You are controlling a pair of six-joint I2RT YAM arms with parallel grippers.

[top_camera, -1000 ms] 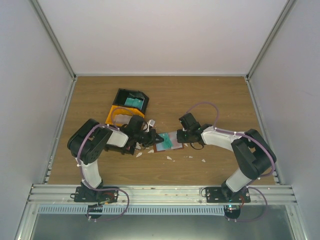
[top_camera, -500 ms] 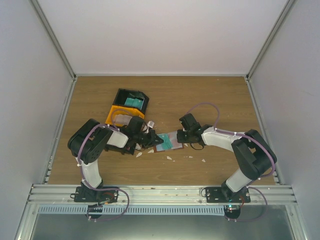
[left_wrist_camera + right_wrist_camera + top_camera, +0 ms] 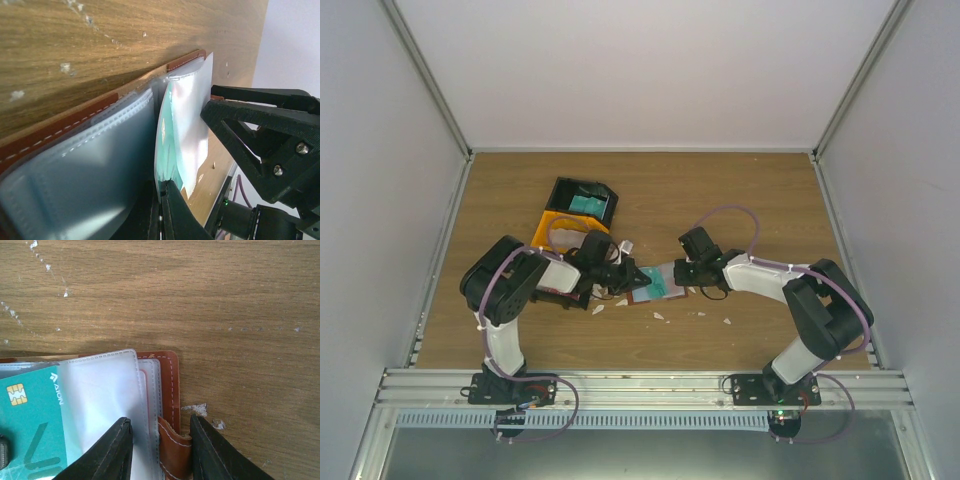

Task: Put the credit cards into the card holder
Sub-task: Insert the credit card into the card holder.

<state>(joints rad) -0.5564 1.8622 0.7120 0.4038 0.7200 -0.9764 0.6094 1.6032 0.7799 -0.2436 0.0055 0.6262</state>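
The reddish-brown card holder [image 3: 640, 296] lies open mid-table with its clear sleeves fanned out. My left gripper [image 3: 618, 274] is shut on the near edge of a teal credit card [image 3: 165, 142] and holds it partway inside one clear sleeve [image 3: 192, 120]. My right gripper [image 3: 688, 272] clamps the holder's far edge. Its fingers [image 3: 107, 450] straddle the sleeves and the leather strap [image 3: 176, 450]. The right wrist view shows the teal card [image 3: 30, 425] with its chip outside the sleeve, and the holder's stitched rim [image 3: 172, 375]. Another teal card [image 3: 586, 203] lies in the tray.
A black-and-orange compartment tray [image 3: 558, 226] stands just behind my left arm. Small white scraps [image 3: 660, 316] are scattered on the wood in front of the holder and to its right [image 3: 727, 321]. The enclosure's walls close in both sides and the back.
My left gripper has slid a little to the right toward the card holder, carrying the teal card with it. The right arm and the holder have stayed put.
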